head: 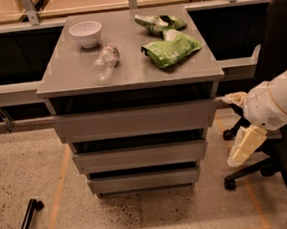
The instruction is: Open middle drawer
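The grey three-drawer cabinet point(130, 77) stands in the middle of the camera view. The middle drawer point(139, 156) is a plain flat grey front between the taller top drawer front point(134, 120) and the small bottom front point(144, 180). It sits pushed in, with only a dark gap above it. My gripper point(239, 126) hangs at the right of the cabinet, about level with the top and middle drawers, and touches nothing. Its cream fingers point(246, 145) are spread apart and hold nothing.
On the cabinet top lie a white bowl point(85, 32), a clear plastic bottle point(104, 62) and two green snack bags point(171, 49). A black office chair point(285, 124) stands close at the right, behind my arm. A black wheeled leg point(22, 225) lies at bottom left.
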You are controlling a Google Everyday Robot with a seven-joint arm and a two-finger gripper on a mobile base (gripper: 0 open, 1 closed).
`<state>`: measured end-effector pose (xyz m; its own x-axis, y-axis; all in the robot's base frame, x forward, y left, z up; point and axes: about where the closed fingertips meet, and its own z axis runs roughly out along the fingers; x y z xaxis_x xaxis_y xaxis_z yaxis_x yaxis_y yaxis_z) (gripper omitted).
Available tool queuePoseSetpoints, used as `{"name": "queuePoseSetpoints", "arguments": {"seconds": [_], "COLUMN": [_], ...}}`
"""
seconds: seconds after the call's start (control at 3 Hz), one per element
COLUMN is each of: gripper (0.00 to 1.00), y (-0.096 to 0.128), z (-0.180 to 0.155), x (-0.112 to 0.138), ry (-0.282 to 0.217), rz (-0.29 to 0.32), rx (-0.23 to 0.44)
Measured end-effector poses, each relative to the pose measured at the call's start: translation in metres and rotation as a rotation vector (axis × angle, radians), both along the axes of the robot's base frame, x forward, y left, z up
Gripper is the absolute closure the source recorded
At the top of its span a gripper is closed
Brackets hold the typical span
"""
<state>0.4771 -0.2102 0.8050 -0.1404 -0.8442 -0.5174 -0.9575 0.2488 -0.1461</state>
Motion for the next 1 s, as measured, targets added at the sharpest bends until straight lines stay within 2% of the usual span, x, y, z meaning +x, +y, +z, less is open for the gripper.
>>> {"name": "queuePoseSetpoints", "arguments": {"seconds": [0.33, 0.67, 1.0], "gripper": [0.0, 0.0, 0.0], "y": [-0.001, -0.001, 0.005], "z": [-0.05, -0.054, -0.076], "x": [0.004, 0.009, 0.008], "ry": [0.017, 0.003, 0.047], "rz": [-0.052, -0.065, -0.089], "rx": [0.018, 0.02, 0.055]}}
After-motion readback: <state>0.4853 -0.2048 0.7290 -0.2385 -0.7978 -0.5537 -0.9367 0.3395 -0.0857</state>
